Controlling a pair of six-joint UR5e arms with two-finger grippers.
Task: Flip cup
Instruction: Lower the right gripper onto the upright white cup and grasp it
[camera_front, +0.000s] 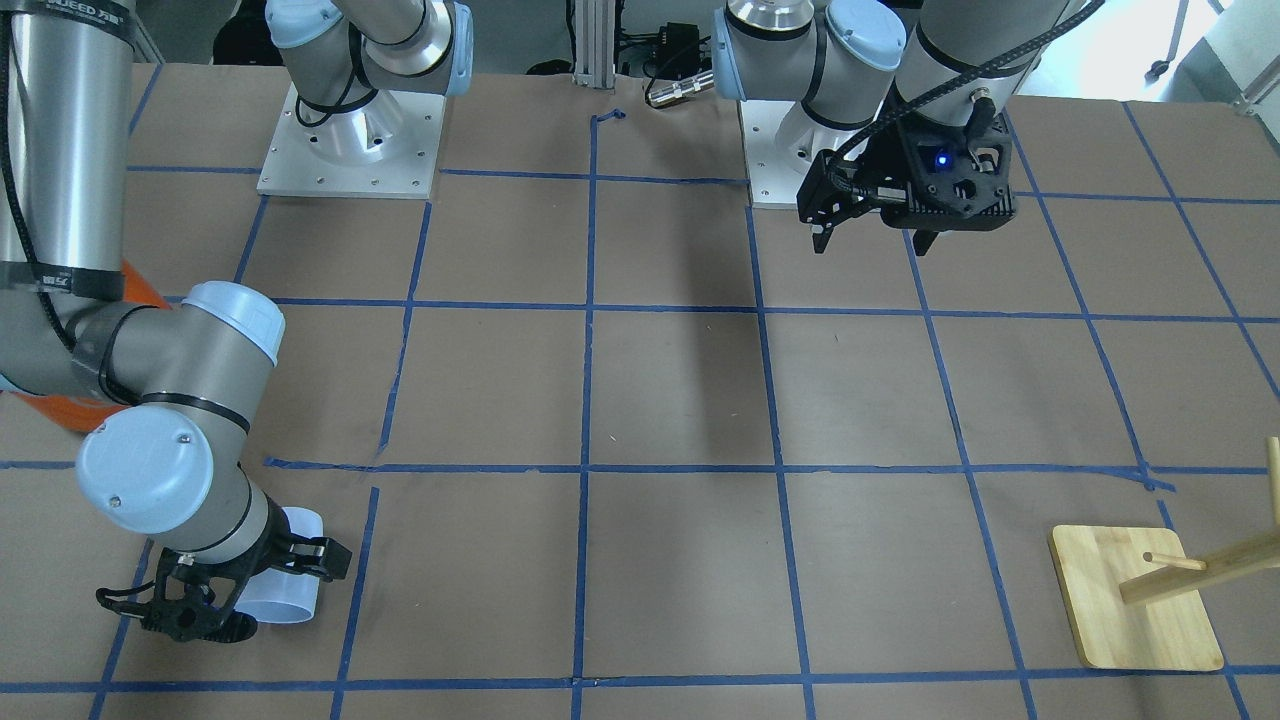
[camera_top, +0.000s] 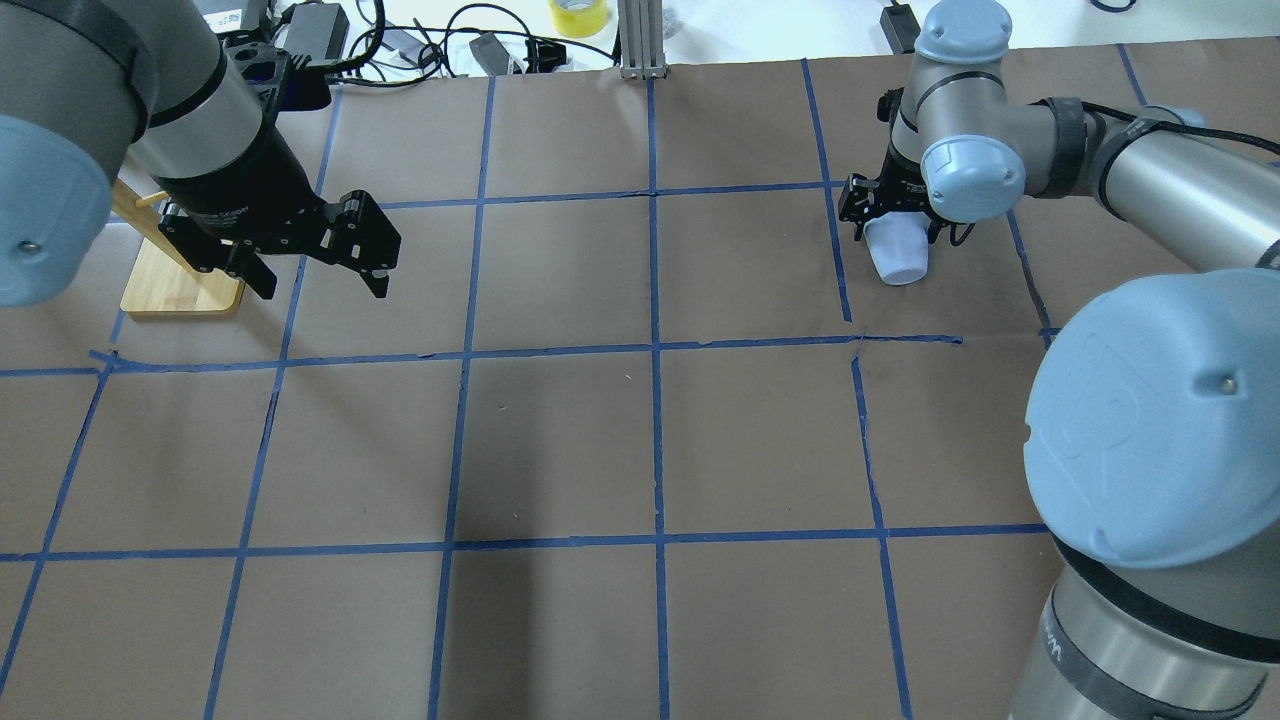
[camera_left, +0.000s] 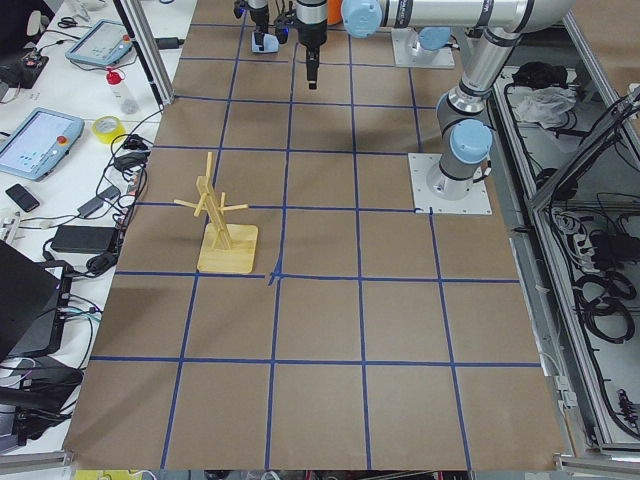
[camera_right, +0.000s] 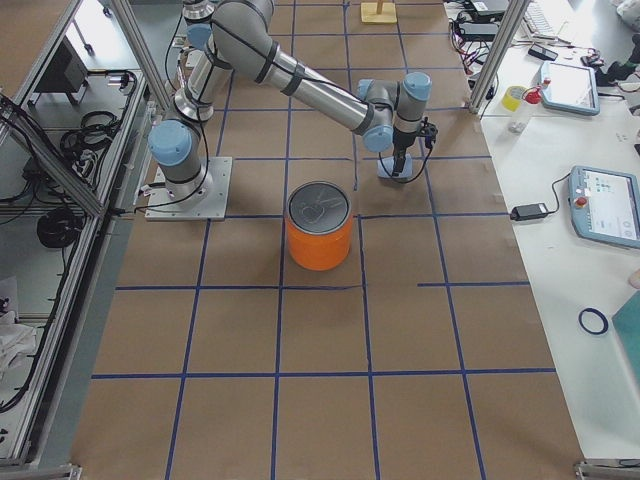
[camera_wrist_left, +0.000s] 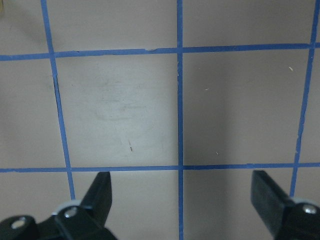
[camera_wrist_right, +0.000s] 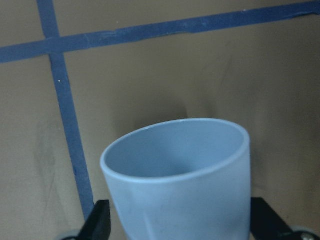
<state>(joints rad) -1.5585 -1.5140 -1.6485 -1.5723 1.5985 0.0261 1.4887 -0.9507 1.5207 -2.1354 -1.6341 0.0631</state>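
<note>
Pale blue-white tapered cup (camera_wrist_right: 180, 180), tilted, between right hand's (camera_top: 893, 215) fingers

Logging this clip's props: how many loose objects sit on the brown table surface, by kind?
Cup: 1, between the right gripper fingers
Orange can: 1
Wooden peg stand: 1
Total: 3
</note>
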